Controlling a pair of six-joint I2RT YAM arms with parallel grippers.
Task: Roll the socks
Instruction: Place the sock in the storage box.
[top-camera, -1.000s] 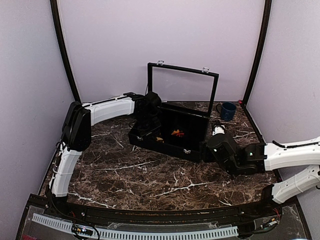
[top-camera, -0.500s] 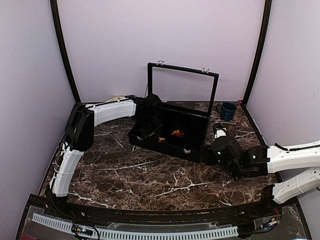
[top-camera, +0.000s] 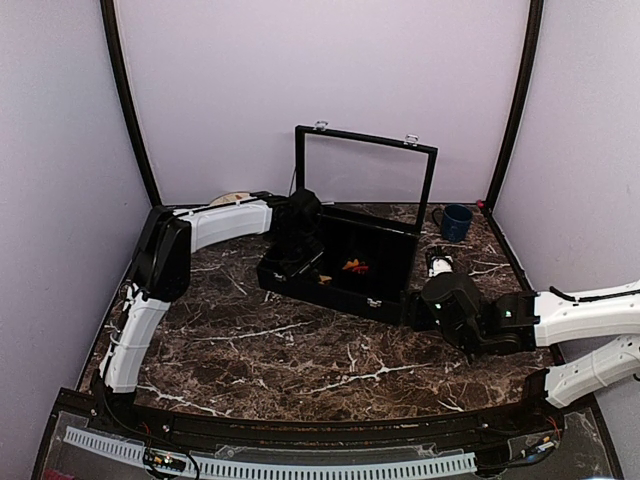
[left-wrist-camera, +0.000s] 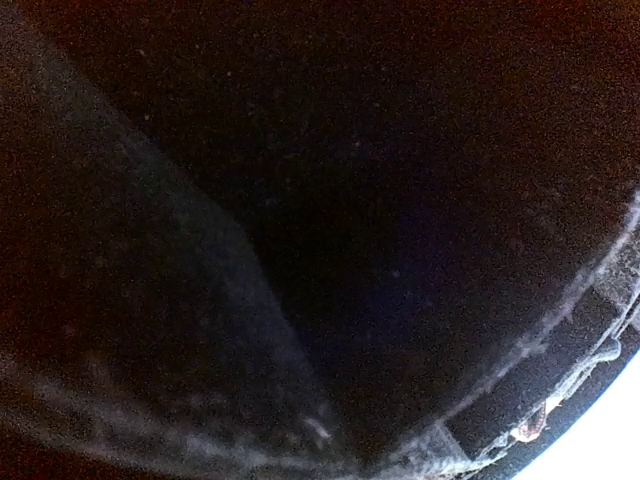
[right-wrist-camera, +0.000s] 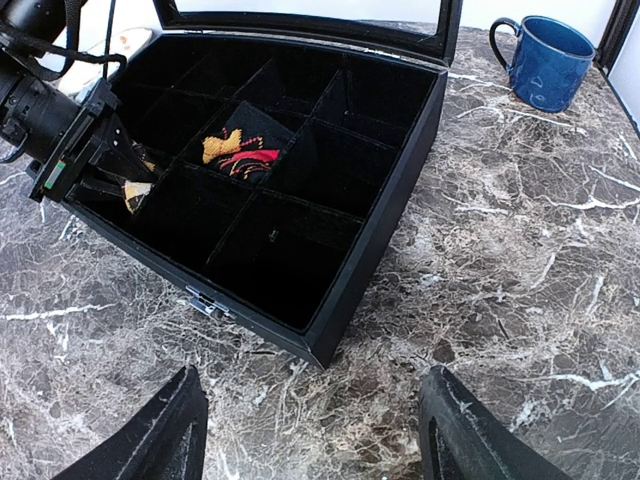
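Left gripper (right-wrist-camera: 120, 172) first: it reaches down into a near-left compartment of the black divided case with the raised glass lid (right-wrist-camera: 390, 215). Its wrist camera shows only darkness, so I cannot tell whether its jaws are apart or closed. Just beside its tips a scrap of the tan-brown and black argyle sock (right-wrist-camera: 135, 192) shows, bunched low in that compartment. I cannot tell if they touch. The red, orange and black argyle sock (right-wrist-camera: 243, 152) lies crumpled one compartment further right, toward the middle of the case. Both are too wadded for me to make out a long axis.

My right gripper (right-wrist-camera: 315, 435) hovers with its jaws wide apart, holding nothing, over the brown marble table (right-wrist-camera: 520, 300) off the case's near-right corner. Both socks lie left of it and further away. I judge the left arm far the nearer, so lifting a sock out falls to it.
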